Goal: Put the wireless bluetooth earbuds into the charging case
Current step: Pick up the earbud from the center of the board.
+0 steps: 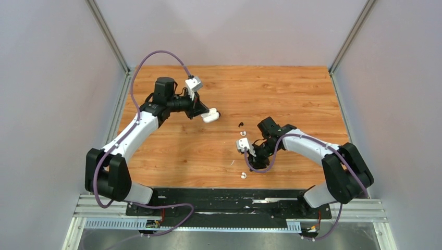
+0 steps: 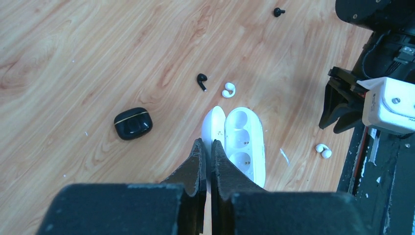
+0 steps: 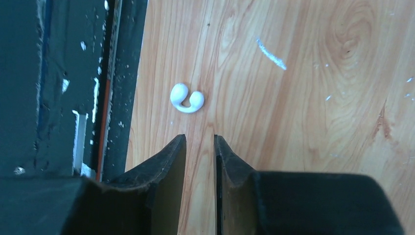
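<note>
Wood-grain worktop (image 1: 292,94) between pale walls carries four loose buds. One white earbud (image 3: 186,98) lies just ahead of the right hand (image 3: 199,147), close to the worktop's near edge. A second white earbud (image 2: 228,89) and a black earbud (image 2: 201,81) lie close together just right of the white charging case (image 2: 244,142), and another black earbud (image 2: 279,11) sits further right. None is seated, and all three wells of the case show empty. The left hand (image 2: 206,144) is clamped on the case's opened lid, probably to keep the wells steady and facing up for loading. The right hand's jaws stand narrowly parted with nothing between them, seemingly lining up on the nearest bud. A closed black case (image 2: 133,123) sits apart on the white case's far side.
</note>
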